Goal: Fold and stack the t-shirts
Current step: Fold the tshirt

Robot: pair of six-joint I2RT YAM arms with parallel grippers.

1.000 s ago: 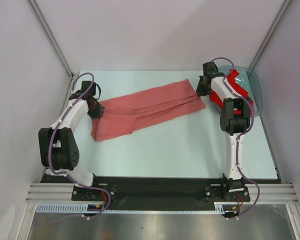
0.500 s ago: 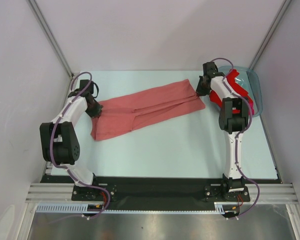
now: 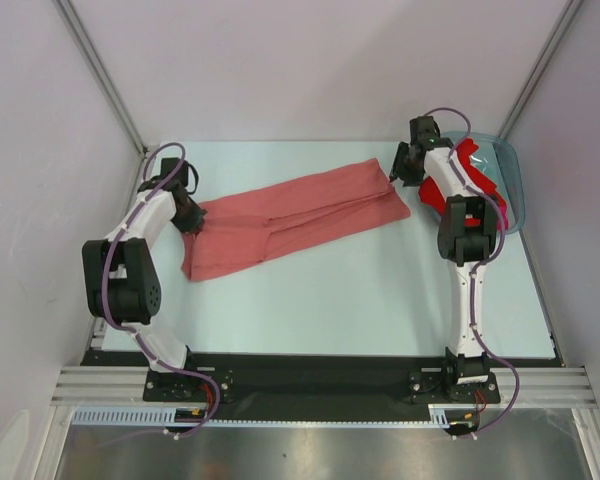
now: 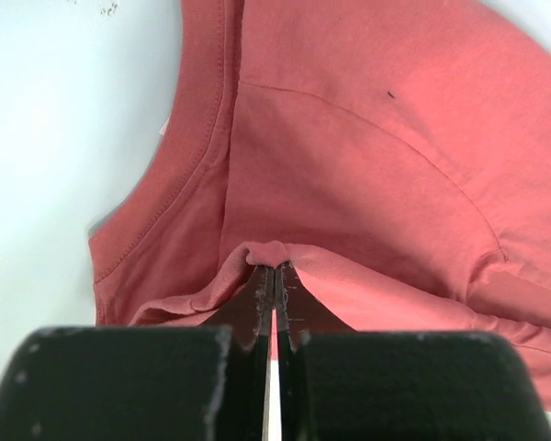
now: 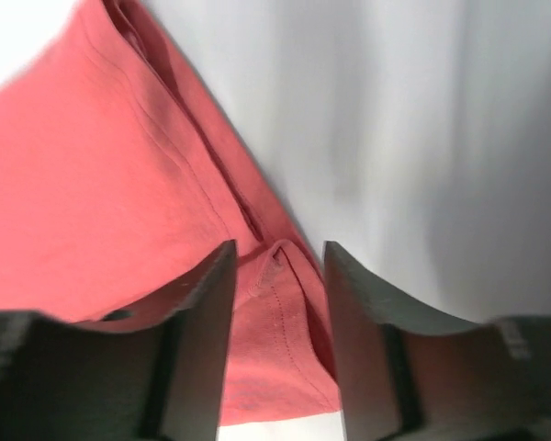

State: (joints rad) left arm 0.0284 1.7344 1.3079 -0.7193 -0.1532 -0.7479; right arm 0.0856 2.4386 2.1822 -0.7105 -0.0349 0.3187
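I grip the pink t-shirt (image 3: 290, 215) in the clamped left gripper (image 4: 274, 280); it runs lengthwise to the parted, empty right gripper (image 5: 277, 262).

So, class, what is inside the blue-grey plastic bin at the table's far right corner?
In the bin lies bright red cloth. The right arm crosses over it and hides part, so how many shirts it holds cannot be told.
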